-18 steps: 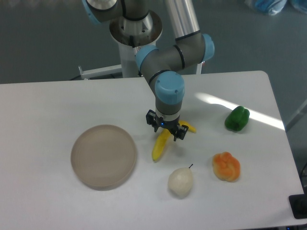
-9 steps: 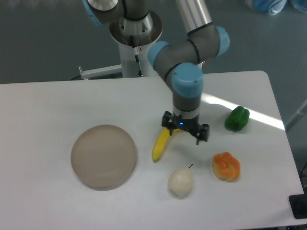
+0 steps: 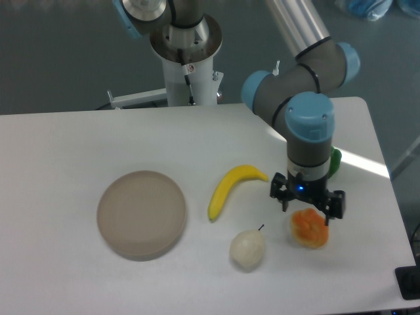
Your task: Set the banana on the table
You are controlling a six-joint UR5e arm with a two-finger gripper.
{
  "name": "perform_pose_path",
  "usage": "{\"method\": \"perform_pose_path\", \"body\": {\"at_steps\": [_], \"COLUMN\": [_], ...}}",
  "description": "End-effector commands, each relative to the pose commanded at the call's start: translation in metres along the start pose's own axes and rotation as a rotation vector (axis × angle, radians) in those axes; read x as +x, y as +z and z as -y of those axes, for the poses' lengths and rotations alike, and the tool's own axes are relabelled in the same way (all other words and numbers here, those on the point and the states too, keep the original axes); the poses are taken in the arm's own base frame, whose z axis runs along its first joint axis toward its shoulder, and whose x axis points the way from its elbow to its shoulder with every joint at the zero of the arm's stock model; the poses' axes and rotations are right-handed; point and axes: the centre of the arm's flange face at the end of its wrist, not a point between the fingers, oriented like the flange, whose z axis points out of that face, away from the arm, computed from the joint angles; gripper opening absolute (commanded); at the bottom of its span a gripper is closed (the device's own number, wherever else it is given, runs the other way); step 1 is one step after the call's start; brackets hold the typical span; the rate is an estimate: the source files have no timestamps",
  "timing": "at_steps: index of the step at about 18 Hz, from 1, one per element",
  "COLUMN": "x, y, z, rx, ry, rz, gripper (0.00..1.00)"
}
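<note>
The yellow banana (image 3: pixel 232 187) lies flat on the white table (image 3: pixel 79 144), just right of the round plate, with nothing touching it. My gripper (image 3: pixel 308 205) hangs well to its right, directly over the lumpy orange bread roll. Its fingers stand apart and hold nothing.
A beige-grey plate (image 3: pixel 142 213) sits at the left. A pale pear (image 3: pixel 247 249) lies below the banana. A green pepper (image 3: pixel 334 161) is mostly hidden behind my arm at the right. The table's right edge runs close past the orange bread roll.
My gripper has travelled right from above the banana to above the orange bread roll. The banana stays where it lay, now fully uncovered.
</note>
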Motion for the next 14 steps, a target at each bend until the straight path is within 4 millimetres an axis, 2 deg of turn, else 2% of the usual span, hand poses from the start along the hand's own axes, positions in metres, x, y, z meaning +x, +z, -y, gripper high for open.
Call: {"method": "perform_pose_path", "body": {"at_steps": [4, 7, 11, 14], "x": [0.001, 0.004, 0.024, 0.048], "y": [0.005, 0.006, -0.017, -0.017], "z": [-0.008, -0.024, -0.034, -0.041], "rx": [-0.046, -0.06, -0.067, -0.089], "ry": [0.112, 0.125, 0.131, 0.14], "rz": [0.004, -0.014, -0.026, -0.089], "gripper": [1.0, 1.0, 1.0, 1.0]}}
